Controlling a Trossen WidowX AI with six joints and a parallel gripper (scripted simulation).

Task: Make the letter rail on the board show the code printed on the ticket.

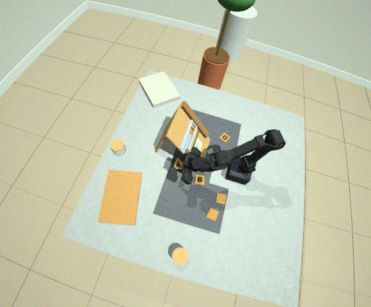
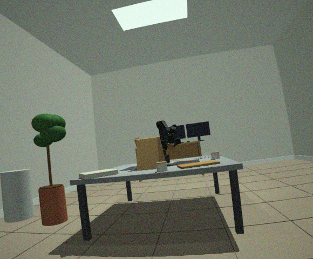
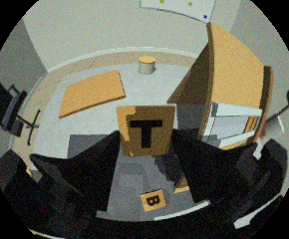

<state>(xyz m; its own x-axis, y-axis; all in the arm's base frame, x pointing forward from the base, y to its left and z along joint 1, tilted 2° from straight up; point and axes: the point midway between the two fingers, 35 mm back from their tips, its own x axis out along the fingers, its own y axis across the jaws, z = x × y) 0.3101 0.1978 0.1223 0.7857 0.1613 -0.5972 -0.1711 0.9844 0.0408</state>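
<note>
My gripper is shut on an orange tile marked T, held face toward the wrist camera, above the dark mat and beside the near end of the board. The slanted board carries a pale rail. An orange tile sits near the rail's far end; its letter is unclear. The white ticket is illegible. A B tile and a round-lettered tile lie flat.
Two tiles without visible letters lie on the dark mat. An orange slab, a pale block and two orange-topped cylinders stand around it on the counter.
</note>
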